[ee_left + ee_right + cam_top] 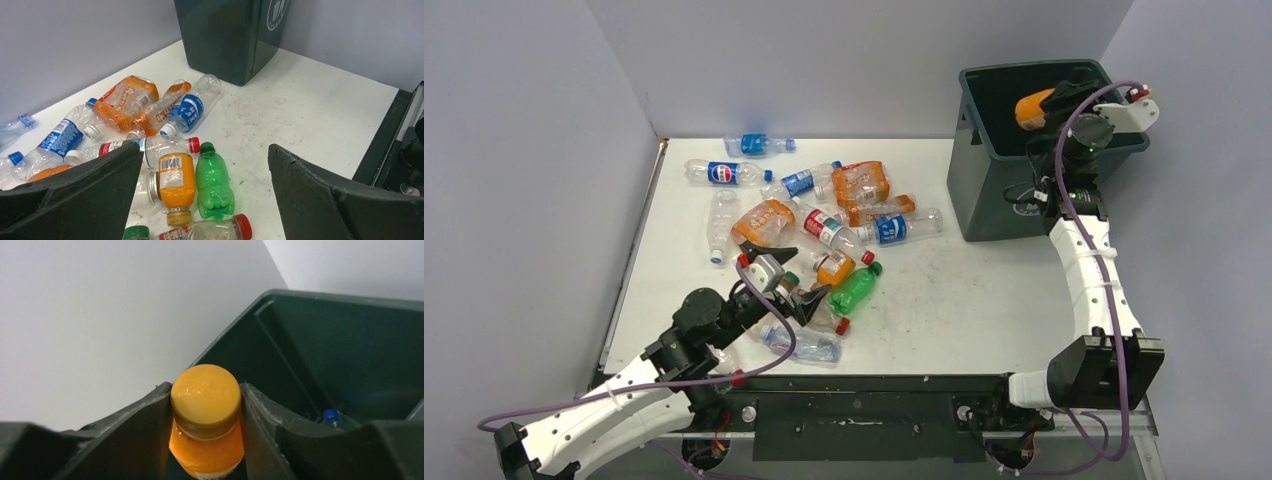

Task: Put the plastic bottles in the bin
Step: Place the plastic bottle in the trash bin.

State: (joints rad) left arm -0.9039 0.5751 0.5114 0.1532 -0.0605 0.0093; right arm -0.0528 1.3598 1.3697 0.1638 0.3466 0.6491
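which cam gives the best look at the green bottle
Left wrist view: the green bottle lies whole, close and unobstructed. The top external view shows it too, but small. The right wrist view does not show it.

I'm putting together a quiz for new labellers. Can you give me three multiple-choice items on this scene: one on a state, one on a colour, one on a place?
1. The left fingers are: A shut on a bottle; B wide open and empty; C shut and empty.
2. The cap of the green bottle lying on the table is: A green; B blue; C white.
3. The orange bottle in the right fingers is: A on the table; B between the left fingers; C above the open bin.
Answers: 1 B, a wide gap shows between them with nothing gripped; 2 A, the cap matches the body; 3 C, the dark inside of the bin lies below it.
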